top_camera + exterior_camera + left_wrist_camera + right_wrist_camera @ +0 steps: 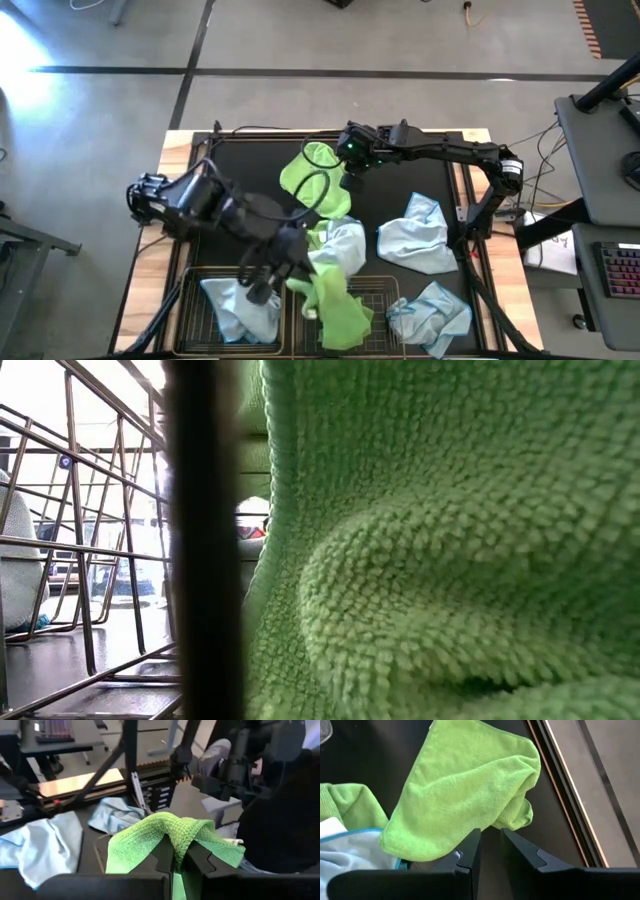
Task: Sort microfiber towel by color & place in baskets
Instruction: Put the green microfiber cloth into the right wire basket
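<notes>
We list: left end effector [179, 865], clamped tight on a lime green towel [170, 837], held over the right-hand wire basket [385, 295] at the desk's [180, 160] near edge. Right end effector [490, 847], fingers slightly parted, empty, beside another green towel [465, 785] at the far side. Left-hand basket [195, 310] holds a light blue towel [240, 305]; two more blue towels [420, 240] lie loose at right.

Grey concrete floor [300, 35] crossed by dark seam lines, bright glare at one side; a dark desk [600, 150] with a keyboard [620, 270] stands beside the wood-edged counter [175, 160]
</notes>
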`<state>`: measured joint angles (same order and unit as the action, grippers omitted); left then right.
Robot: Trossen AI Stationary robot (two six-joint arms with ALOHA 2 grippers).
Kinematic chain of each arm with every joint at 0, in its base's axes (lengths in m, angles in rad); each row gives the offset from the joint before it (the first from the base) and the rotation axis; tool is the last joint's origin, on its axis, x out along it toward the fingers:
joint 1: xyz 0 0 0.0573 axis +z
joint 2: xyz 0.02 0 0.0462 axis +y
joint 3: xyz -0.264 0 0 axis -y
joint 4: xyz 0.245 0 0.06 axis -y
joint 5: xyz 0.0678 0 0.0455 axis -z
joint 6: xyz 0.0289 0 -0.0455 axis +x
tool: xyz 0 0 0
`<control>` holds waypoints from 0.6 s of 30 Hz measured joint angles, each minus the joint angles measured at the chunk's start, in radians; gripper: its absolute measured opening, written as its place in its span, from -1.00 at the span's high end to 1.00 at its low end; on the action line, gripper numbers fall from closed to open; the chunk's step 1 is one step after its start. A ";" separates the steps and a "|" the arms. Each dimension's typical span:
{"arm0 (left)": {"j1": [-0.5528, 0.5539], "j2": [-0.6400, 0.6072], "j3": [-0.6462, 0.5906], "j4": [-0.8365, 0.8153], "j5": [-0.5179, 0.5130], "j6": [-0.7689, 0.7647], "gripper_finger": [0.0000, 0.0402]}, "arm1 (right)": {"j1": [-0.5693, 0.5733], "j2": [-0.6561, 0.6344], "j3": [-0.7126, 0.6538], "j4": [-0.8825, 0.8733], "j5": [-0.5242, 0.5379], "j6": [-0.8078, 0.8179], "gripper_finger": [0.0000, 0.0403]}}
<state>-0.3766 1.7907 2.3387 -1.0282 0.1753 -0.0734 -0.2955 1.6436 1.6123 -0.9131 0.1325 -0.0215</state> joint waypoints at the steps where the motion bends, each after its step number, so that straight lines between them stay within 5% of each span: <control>1: -0.008 0.002 0.003 0.000 -0.004 -0.011 0.99 | 0.000 0.000 0.000 0.006 0.000 0.006 0.66; 8: -0.039 -0.047 0.016 0.078 -0.116 -0.044 0.99 | 0.000 0.000 0.000 0.007 -0.001 0.059 0.66; 18: -0.069 -0.035 0.015 0.110 -0.116 -0.041 0.99 | 0.000 -0.001 0.000 0.008 -0.001 0.075 0.66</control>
<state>-0.4453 1.7554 2.3539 -0.9181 0.0593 -0.1139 -0.2955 1.6428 1.6127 -0.9048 0.1317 0.0539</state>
